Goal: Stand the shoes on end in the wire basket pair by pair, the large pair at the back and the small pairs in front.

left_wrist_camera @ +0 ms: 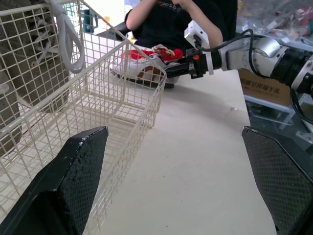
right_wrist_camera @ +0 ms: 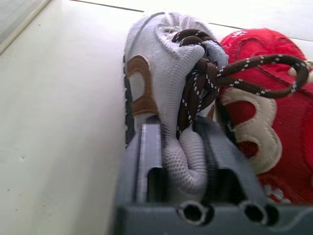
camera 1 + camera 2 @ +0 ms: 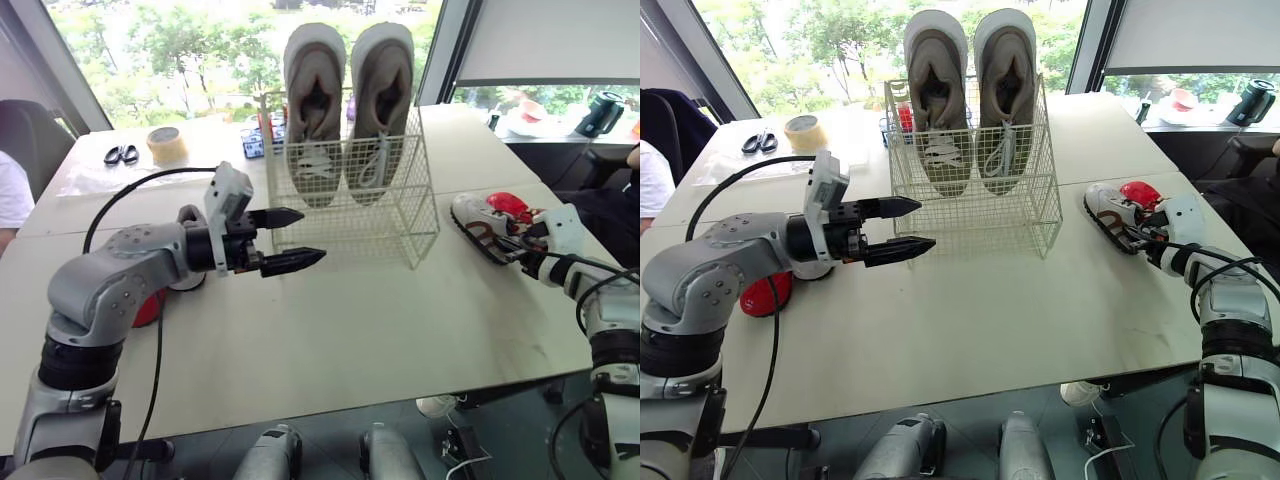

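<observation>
Worktop (image 3: pixel 350 340) carried the grey shoe (image 2: pixel 161 63) at three o'clock of the wire basket (image 3: pixel 400 215), right fingers (image 2: pixel 142 166) clamped on its heel collar, left fingers (image 3: pixel 295 262) spread empty; the lift needed rim clearance.

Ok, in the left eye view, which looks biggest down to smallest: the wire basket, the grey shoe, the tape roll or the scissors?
1. wire basket
2. grey shoe
3. tape roll
4. scissors

The only legible mark is a cream figure shaped like a 3 on the side of the red shoe (image 2: pixel 261 46), while the dark print on the brown box (image 1: pixel 266 89) in the left wrist view is too small to read.
</observation>
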